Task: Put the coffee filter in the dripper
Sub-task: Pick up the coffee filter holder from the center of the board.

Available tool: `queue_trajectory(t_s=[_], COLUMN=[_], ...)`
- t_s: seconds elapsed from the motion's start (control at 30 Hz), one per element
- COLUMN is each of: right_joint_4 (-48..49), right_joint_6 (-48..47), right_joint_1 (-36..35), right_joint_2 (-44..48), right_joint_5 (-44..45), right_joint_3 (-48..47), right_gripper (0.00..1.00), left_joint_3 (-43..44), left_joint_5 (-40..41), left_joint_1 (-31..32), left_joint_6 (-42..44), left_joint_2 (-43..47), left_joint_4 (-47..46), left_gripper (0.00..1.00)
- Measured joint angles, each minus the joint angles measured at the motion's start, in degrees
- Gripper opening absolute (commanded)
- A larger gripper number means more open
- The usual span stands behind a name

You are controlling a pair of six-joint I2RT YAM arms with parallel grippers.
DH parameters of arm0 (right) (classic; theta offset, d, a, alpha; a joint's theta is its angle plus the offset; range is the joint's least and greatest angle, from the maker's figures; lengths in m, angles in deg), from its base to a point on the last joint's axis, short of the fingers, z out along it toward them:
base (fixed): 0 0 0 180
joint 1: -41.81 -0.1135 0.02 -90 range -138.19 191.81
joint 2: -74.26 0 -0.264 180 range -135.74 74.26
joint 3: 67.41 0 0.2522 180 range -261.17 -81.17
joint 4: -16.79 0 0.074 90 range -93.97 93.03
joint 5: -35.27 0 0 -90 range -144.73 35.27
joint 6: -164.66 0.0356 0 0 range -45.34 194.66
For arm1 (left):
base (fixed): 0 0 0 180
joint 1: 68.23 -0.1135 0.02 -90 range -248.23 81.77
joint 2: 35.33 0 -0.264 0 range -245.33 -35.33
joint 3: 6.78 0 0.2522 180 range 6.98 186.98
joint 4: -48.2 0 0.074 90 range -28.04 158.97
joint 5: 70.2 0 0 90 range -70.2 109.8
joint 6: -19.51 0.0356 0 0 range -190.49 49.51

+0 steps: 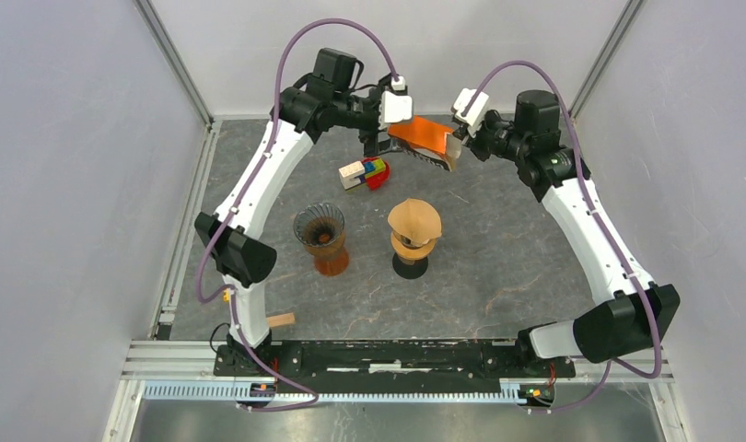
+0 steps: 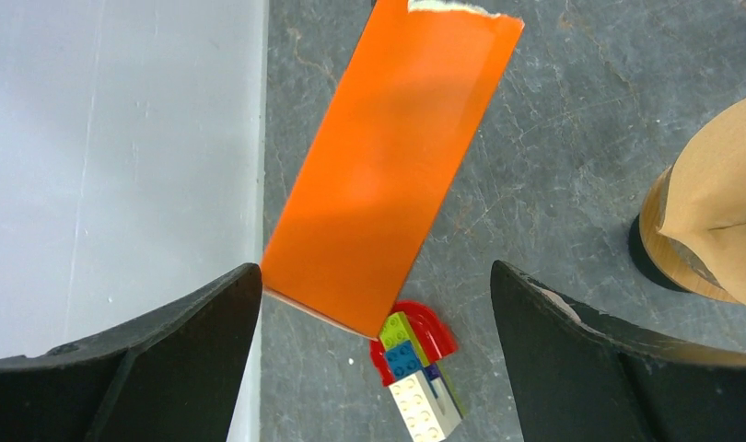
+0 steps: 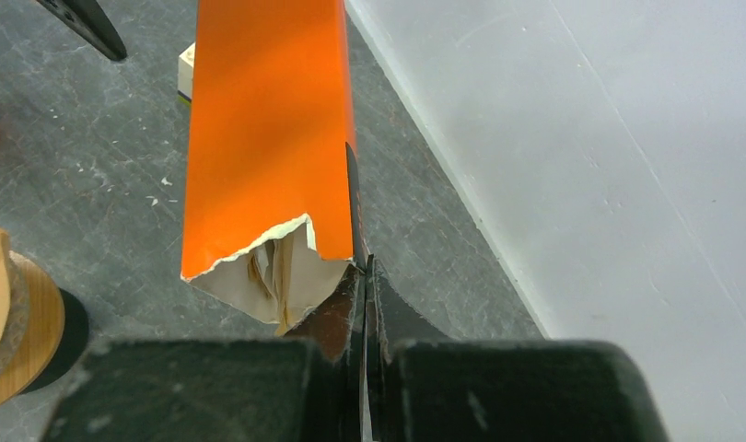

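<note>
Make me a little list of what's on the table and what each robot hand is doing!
Orange box: held up in the air near the back wall, folded paper showing in its torn end
Left hand: open, a finger on each side of the orange box
Right hand: shut, pinching the orange box at its torn end
Empty dripper: standing left of the middle
Other dripper: standing to its right, brown paper filter on top
Toy bricks: lying on the table, behind the empty dripper

One dark dripper (image 1: 319, 241), one wooden dripper (image 1: 412, 250), one paper filter (image 1: 415, 219), one orange box (image 1: 423, 138), one toy-brick cluster (image 1: 365, 173), one wood block (image 1: 280, 319).
</note>
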Motion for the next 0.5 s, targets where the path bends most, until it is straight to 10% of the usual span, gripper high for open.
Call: queue_trajectory(t_s=[0.5], right_joint_4=[-2.7], right_joint_6=[-1.0], right_joint_1=[-1.1], right_joint_2=[1.3], right_joint_5=[0.0], right_joint_3=[0.0], right_gripper=[0.0], left_joint_3=[9.2], left_joint_5=[0.2], left_joint_1=[3.8], left_joint_6=[9.6], left_joint_2=[-7.2], left_joint_4=[7.0], left_gripper=[0.99])
